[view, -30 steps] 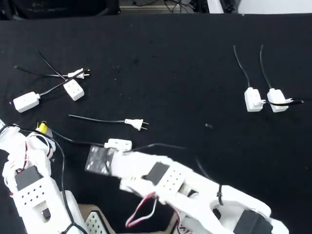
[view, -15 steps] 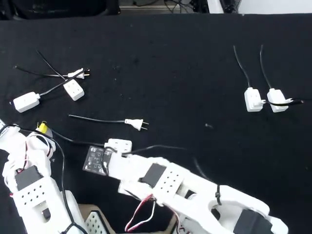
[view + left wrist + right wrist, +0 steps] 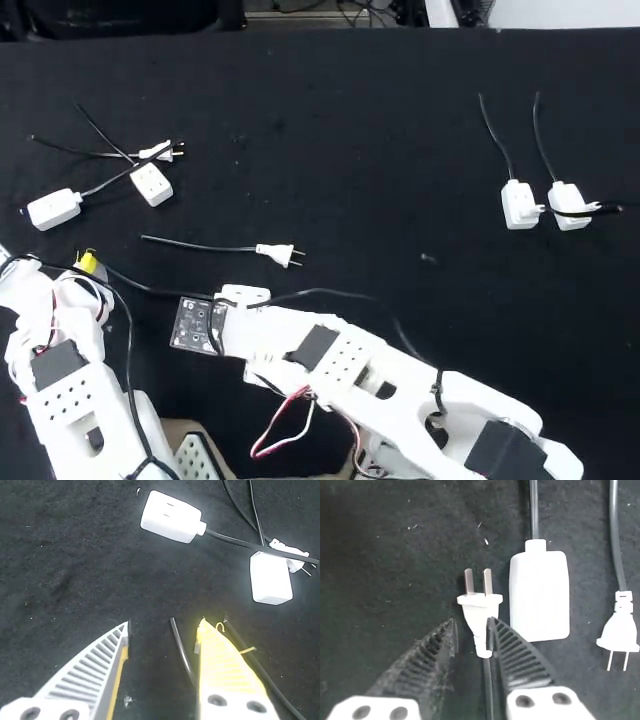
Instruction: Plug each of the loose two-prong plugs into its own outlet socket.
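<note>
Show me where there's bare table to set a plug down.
Widest bare patch: mid-table, between the loose plug and the plugged pair at the right. Crowded: the left side, around two sockets and crossing cords, and the near edge by the arms.

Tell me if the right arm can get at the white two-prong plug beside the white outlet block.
Likely yes: the right gripper stands slightly open at the white two-prong plug, with nothing between them.

White two-prong plug [image 3: 479, 611], flat, just beside white outlet socket [image 3: 540, 596]
</note>
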### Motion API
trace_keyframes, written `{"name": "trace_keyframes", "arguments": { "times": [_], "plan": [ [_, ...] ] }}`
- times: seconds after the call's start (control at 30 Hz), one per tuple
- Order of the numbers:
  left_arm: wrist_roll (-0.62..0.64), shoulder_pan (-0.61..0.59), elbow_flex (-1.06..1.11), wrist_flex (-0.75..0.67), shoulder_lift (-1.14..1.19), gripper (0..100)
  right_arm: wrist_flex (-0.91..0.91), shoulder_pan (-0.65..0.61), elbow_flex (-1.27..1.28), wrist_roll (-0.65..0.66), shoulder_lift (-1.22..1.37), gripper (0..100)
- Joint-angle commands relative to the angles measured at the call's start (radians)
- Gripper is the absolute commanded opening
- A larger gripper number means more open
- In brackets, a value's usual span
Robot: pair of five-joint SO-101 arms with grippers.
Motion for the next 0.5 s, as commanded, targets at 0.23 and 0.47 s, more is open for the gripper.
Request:
{"name": "trace_keyframes", "arguments": {
  "times": [0.23, 0.47],
  "plan": [
    [0.006, -0.012, -0.068, -0.014, 0.000, 22, 0.104, 0.011, -0.022, 0.011, -0.182, 9.3],
    [0.006, -0.012, -0.068, -0.014, 0.000, 22, 0.107, 0.008, -0.013, 0.011, -0.193, 9.6]
  ]
}}
